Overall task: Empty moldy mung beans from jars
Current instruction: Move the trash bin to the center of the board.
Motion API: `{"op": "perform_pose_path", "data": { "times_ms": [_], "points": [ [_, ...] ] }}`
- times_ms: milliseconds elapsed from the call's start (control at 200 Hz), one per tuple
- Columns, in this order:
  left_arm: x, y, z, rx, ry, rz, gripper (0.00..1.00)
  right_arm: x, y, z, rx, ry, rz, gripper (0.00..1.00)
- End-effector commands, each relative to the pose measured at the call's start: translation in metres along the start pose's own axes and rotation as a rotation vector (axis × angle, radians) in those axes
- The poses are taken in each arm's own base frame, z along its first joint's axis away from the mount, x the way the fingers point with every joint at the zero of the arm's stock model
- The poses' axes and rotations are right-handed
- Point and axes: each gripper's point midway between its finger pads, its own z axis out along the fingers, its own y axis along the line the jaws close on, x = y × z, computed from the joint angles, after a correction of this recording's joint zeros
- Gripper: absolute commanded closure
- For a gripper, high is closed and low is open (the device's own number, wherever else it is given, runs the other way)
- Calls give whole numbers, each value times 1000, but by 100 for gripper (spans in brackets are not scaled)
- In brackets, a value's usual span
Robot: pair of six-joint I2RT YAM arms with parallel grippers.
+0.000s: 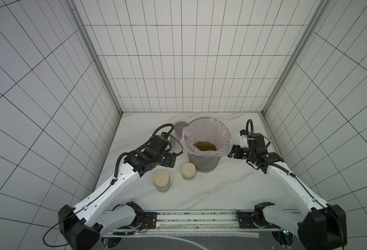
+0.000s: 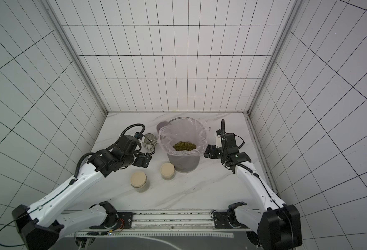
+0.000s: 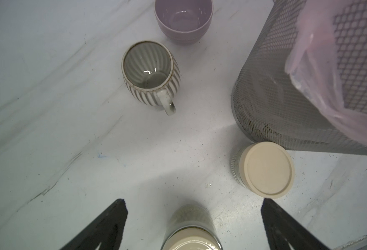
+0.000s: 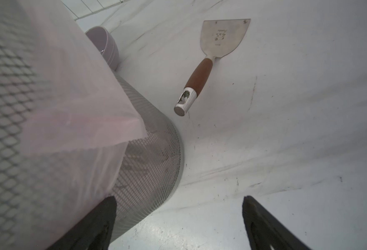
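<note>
Mesh bin (image 1: 202,165) holding mung beans (image 1: 205,146), two lidded jars (image 1: 188,170) nearby, left fingers (image 3: 104,225) apart, right fingers (image 4: 96,223) apart

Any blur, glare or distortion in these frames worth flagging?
In both top views the wide-angle lens splays the tiled walls; lighting is even. Left wrist: the jar closest to the lens is cut off by the bottom edge, and a glint sits inside the mug. Right wrist: the pink liner is soft up close, the scraper sharp.
</note>
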Motion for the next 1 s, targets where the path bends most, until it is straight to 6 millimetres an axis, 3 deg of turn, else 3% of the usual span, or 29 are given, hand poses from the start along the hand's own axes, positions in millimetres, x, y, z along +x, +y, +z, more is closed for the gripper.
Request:
{"op": "perform_pose_path", "data": {
  "times_ms": [0, 205, 340, 610, 760, 884, 994],
  "points": [
    [17, -18, 4, 98, 70, -26, 3, 40, 35, 6, -184, 126, -26, 8],
    [-14, -48, 11, 171, -24, 49, 3, 47, 47, 25, -255, 177, 7, 9],
    [-32, -63, 23, 211, -57, 83, 3, 35, 43, 42, -238, 150, -2, 9],
    [-45, -78, 61, 234, -80, 124, 3, 8, 30, 74, -187, 154, -14, 9],
    [-52, -73, 78, 184, -91, 130, 3, -16, 15, 83, -153, 123, -10, 10],
    [-58, -65, 62, 146, -96, 113, 3, -20, 11, 75, -129, 128, -20, 11],
    [-50, -52, 33, 112, -82, 87, 3, 3, 23, 63, -138, 158, -30, 11]
  ]
}}
